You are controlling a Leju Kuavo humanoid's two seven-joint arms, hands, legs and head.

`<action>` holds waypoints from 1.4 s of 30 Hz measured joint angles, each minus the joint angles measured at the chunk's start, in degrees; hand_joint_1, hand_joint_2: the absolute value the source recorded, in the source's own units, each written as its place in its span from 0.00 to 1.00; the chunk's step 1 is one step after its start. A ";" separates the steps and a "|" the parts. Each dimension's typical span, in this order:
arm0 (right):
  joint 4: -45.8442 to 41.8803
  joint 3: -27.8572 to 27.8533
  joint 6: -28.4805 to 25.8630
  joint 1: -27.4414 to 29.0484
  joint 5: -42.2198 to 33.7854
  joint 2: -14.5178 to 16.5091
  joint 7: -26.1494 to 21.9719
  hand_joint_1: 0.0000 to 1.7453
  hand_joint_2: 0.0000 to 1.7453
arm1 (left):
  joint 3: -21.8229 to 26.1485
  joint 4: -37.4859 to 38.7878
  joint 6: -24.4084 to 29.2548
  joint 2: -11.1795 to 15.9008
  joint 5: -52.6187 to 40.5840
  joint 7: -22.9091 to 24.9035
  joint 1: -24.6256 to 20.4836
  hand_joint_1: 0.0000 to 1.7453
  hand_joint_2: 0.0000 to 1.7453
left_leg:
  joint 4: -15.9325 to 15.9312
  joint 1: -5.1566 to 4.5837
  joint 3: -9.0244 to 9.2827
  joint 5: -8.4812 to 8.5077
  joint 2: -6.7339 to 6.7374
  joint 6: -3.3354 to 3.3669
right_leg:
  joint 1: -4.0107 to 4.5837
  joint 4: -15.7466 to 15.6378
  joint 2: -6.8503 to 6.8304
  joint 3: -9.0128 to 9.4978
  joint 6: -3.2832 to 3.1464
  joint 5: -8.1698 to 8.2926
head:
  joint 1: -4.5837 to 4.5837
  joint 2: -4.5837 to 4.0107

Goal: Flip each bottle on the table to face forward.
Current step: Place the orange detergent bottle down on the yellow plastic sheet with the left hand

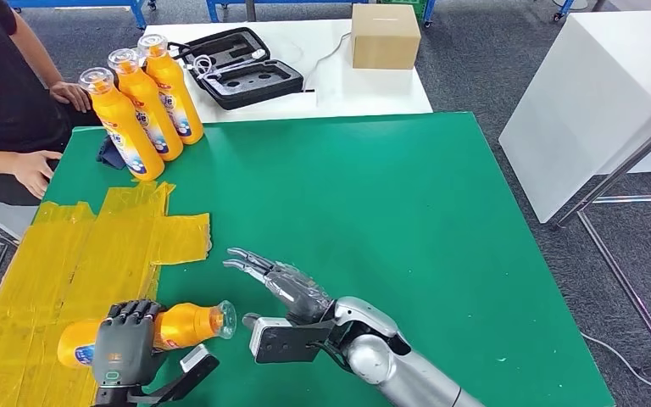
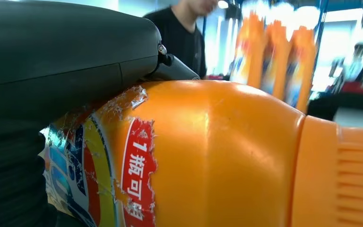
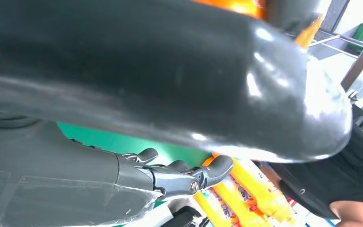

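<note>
Near the left front of the green table [image 1: 407,220] we see the left hand [image 1: 123,343] wrapped over an orange bottle [image 1: 182,325] that is held sideways in the air, cap to the right, partly over the yellow sheet [image 1: 76,263]. The right hand [image 1: 284,284] is just beside it, fingers spread, holding nothing. Three upright bottles [image 1: 144,106] stand at the far left, near a seated person [image 1: 4,93]
</note>
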 joint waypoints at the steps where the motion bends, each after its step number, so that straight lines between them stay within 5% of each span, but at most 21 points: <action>1: 0.00 -0.07 0.07 0.00 0.00 -0.12 -0.04 0.00 0.00 | 0.10 1.67 0.05 0.31 -1.28 1.11 -0.62 1.00 1.00 | 0.00 -0.01 -0.01 0.00 -0.01 0.00 | 0.00 0.00 0.00 0.00 0.00 0.00 | 0.01 0.00; 4: 0.00 -0.16 0.24 -0.03 0.00 -0.39 -0.18 0.00 0.00 | 0.17 5.81 0.40 1.07 -3.00 3.17 -2.66 1.00 1.00 | 0.00 -0.02 -0.01 0.00 -0.06 0.00 | -0.01 0.00 -0.03 0.02 0.00 0.00 | 0.01 0.00; 8: 0.00 -0.24 0.26 -0.06 0.01 -0.56 -0.44 0.00 0.00 | 0.17 8.65 0.81 1.63 -4.45 5.08 -4.48 0.00 1.00 | 0.00 -0.01 0.07 0.01 -0.10 -0.01 | 0.00 0.00 -0.05 0.09 0.00 0.00 | 0.01 0.00; 14: 0.00 -0.42 0.26 -0.02 0.02 -1.06 -0.67 0.00 0.00 | 0.38 8.90 0.87 1.80 -5.50 6.84 -4.83 0.00 1.00 | 0.00 0.01 0.16 0.04 -0.09 -0.05 | 0.02 0.02 -0.05 0.14 0.00 0.00 | 0.01 0.00; 20: -0.02 -0.52 0.24 0.04 0.02 -1.46 -0.70 0.00 0.00 | 0.52 7.52 0.86 1.87 -1.16 3.62 -4.17 0.00 1.00 | 0.00 0.02 0.14 0.04 -0.08 -0.05 | 0.02 0.04 -0.05 0.12 0.00 0.00 | 0.01 0.00; 24: -0.02 -0.71 0.24 0.13 0.02 -1.69 -0.73 0.00 0.00 | 0.44 5.65 0.79 2.13 1.71 2.12 -3.06 0.00 0.00 | 0.00 0.01 0.08 0.04 -0.08 -0.05 | 0.01 0.04 -0.05 0.06 0.00 0.00 | 0.01 0.00; 37: -0.04 -0.90 0.10 0.78 0.43 -1.66 -0.97 0.00 0.00 | 3.83 -8.45 -0.04 -0.74 22.26 -14.62 -0.44 0.00 0.00 | 0.00 0.01 0.01 0.05 -0.09 -0.05 | 0.01 0.04 -0.05 0.00 0.00 0.00 | 0.00 0.00; 39: -0.25 -0.95 -1.09 1.39 1.52 -1.34 -1.64 0.00 0.00 | 4.62 -11.39 -4.62 -1.73 35.96 -17.16 -0.26 0.00 0.00 | 0.00 0.02 0.02 0.05 -0.09 -0.05 | 0.01 0.04 -0.05 -0.01 0.00 0.00 | 0.00 0.00; 42: -2.86 -2.15 -8.57 5.58 7.69 0.38 -3.73 0.00 0.00 | 4.41 -17.72 -25.17 -3.55 62.53 -17.46 1.20 0.00 0.00 | 0.01 0.02 -0.02 0.04 -0.13 -0.06 | 0.01 0.03 -0.10 -0.03 -0.01 -0.02 | -0.01 0.00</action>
